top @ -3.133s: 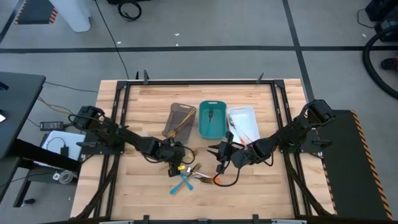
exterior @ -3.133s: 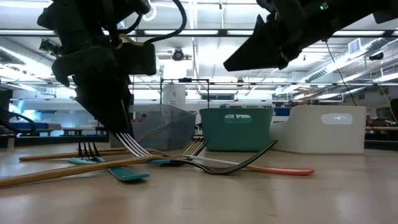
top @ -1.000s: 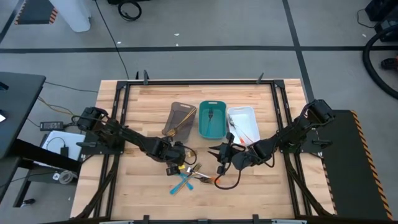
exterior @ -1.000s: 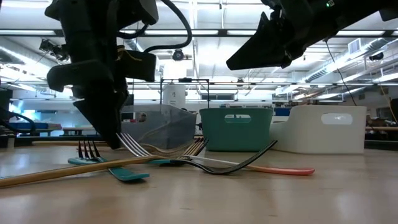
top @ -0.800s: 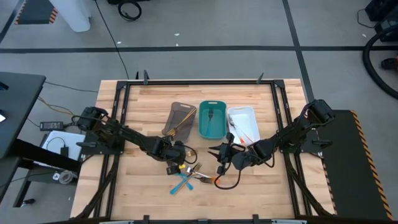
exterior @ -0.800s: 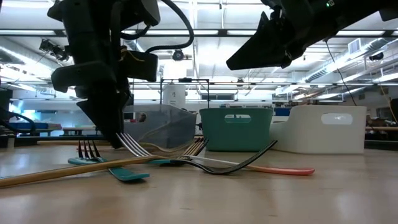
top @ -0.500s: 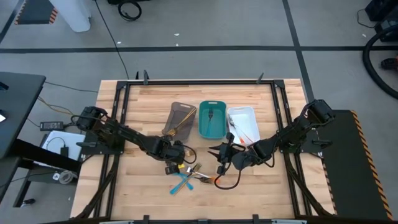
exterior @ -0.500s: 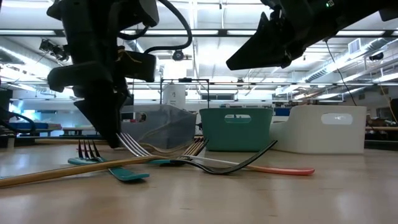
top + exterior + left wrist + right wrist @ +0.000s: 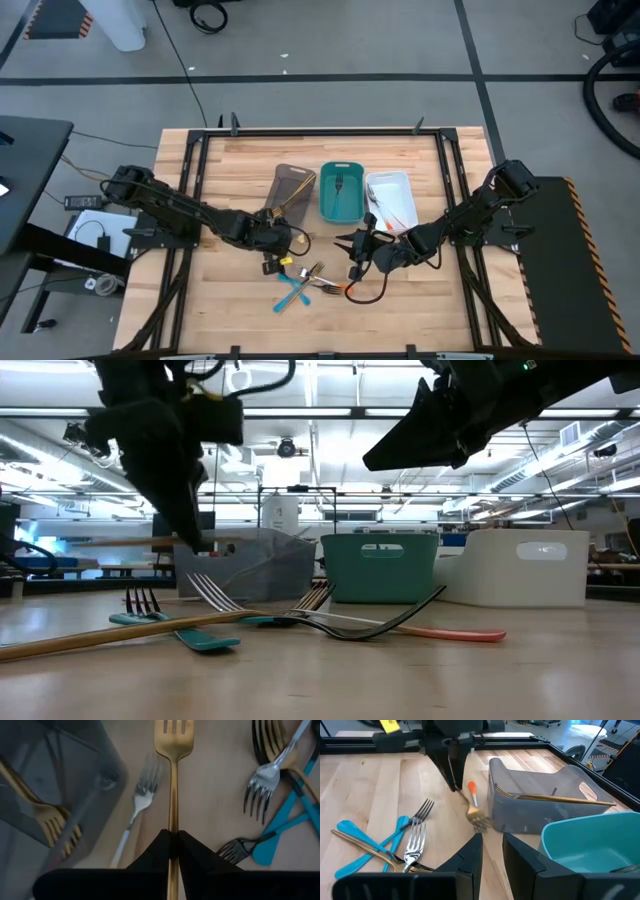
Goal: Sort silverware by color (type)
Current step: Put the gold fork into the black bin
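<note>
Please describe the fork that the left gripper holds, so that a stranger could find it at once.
Find the grey-brown tray, the leftmost of the three trays. Just in front of it the left gripper is shut on the gold fork. It is gold all over and clamped by its handle, while the silver fork beside it and the blue-handled forks lie loose on the table.

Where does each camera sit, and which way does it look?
High: above the table, looking straight down; shows both arms, left gripper, right gripper.
Low: tabletop height, looking level across; arms enter from above.
Left wrist: past its gripper at the held gold fork.
Right wrist: past its gripper toward the grey tray.
Both wrist views share that tray.
</note>
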Motion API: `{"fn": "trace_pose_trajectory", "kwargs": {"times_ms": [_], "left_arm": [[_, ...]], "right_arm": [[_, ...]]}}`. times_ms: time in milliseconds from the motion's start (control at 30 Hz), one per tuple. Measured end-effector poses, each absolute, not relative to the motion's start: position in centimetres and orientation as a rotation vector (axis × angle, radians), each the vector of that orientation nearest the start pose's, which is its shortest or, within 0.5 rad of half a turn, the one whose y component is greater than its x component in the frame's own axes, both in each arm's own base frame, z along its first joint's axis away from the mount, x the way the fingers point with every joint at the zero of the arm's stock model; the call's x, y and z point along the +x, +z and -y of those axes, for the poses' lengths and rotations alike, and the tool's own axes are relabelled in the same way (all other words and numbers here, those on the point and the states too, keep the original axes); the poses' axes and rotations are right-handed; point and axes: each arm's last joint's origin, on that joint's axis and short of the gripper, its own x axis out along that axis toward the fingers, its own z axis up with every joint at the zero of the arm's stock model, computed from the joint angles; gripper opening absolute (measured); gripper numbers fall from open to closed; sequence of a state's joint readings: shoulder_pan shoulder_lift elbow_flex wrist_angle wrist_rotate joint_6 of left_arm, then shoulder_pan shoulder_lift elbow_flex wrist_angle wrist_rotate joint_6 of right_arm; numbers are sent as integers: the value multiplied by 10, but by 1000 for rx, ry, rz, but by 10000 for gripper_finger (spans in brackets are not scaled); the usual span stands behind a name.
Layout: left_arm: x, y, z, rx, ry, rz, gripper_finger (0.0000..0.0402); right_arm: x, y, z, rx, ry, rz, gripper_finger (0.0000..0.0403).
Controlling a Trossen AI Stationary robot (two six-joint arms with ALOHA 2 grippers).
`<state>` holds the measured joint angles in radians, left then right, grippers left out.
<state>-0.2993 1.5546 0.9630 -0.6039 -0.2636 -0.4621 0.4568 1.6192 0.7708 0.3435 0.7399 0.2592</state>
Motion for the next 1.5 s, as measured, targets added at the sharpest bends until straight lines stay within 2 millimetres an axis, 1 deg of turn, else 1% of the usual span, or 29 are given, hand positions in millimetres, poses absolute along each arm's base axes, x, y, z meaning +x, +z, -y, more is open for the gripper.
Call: {"fn": "trace_pose_trajectory", "kwargs": {"times_ms": [267, 333, 500, 767, 967, 1133, 1500], "left_arm": [[265, 218, 70, -45, 303, -1014, 30], [263, 225, 67, -41, 324, -980, 30], [260, 235, 55, -57, 371, -940, 30], [266, 241, 34, 0, 478, -861, 34], [276, 246, 22, 56, 479, -774, 36], [281, 249, 11, 68, 497, -740, 37], [289, 256, 0, 101, 498, -661, 38]], "right_arm": [[294, 180, -122, -35, -330, -381, 83], [294, 180, -122, -35, -331, -381, 83], [294, 180, -122, -35, -331, -381, 83], [294, 180, -123, -35, -330, -381, 83], [294, 180, -123, -34, -329, -381, 83], [294, 180, -123, -34, -329, -380, 83], [294, 180, -123, -34, -328, -380, 83]]}}
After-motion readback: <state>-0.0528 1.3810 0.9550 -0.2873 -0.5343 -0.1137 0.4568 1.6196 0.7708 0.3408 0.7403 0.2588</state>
